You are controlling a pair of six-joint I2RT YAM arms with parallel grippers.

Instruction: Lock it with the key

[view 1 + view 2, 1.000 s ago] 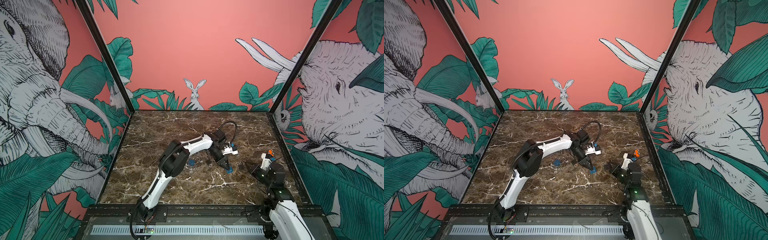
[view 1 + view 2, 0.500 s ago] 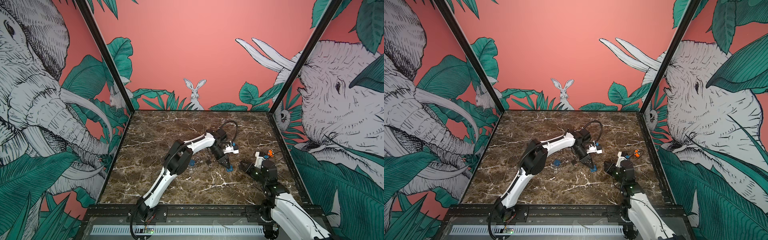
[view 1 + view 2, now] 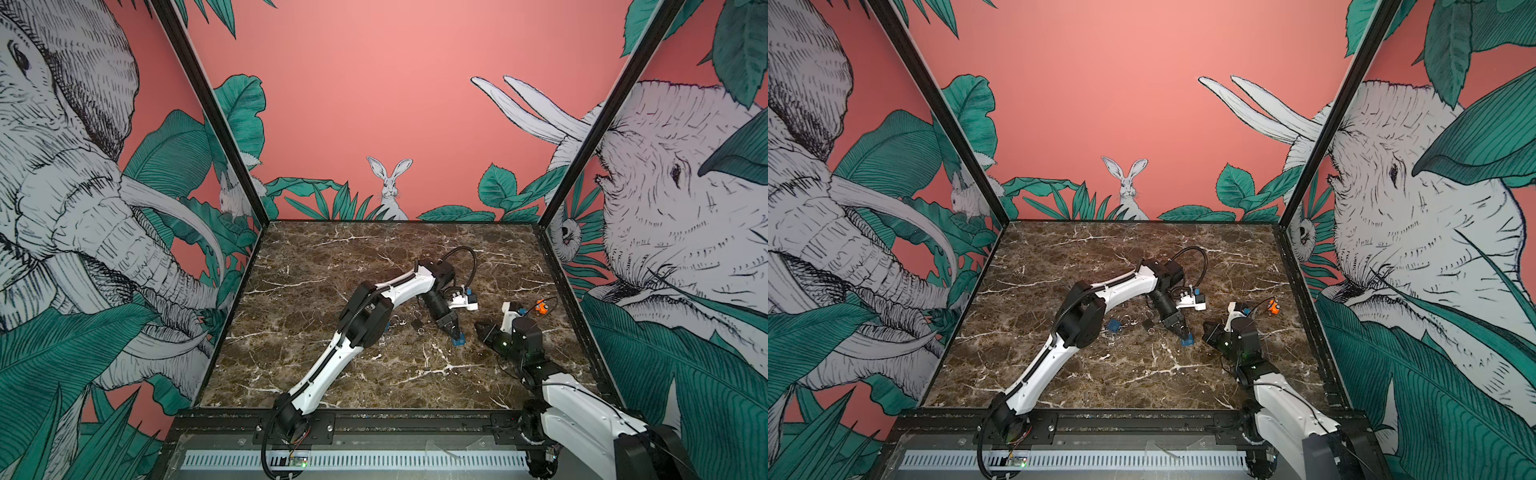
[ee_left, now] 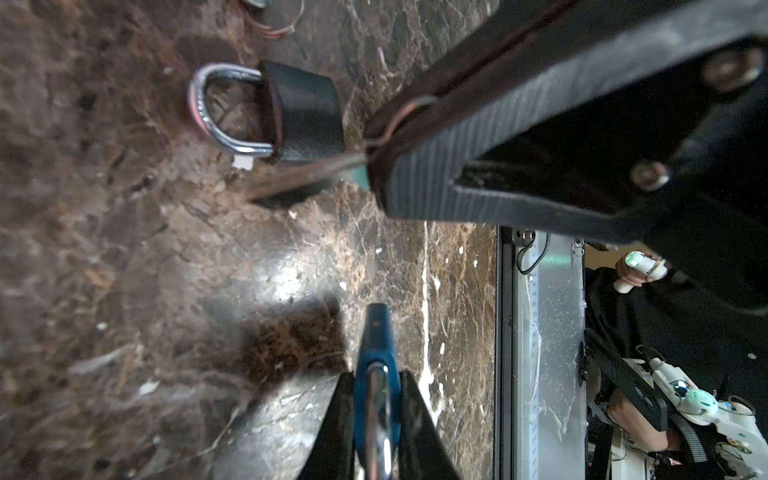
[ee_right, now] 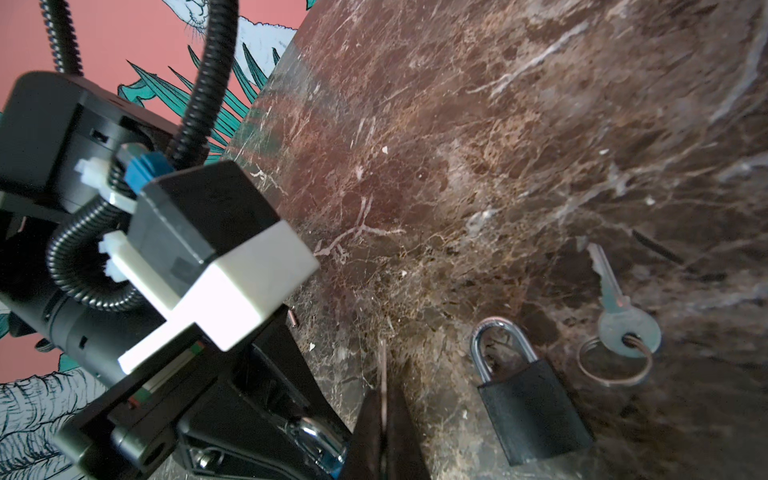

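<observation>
left gripper (image 3: 455, 332) clamped on the blue padlock (image 3: 458, 341) by its shackle (image 4: 376, 415), body sticking out past the tips, right gripper (image 3: 478, 326) just beside it pinching the key (image 4: 307, 176), not yet inserted, so inserting and turning remain.

You're working in a robot lab cell: marble-look tabletop (image 3: 332, 257) boxed by 3 jungle-mural wall panels (image 3: 374, 104) on black frame posts (image 3: 210, 112), 2 white arms, left arm (image 3: 328, 365) and right arm (image 3: 582, 405), bolted to a front rail (image 3: 415, 424); a person's handheld controller (image 4: 640, 270) shows past the table edge.
</observation>
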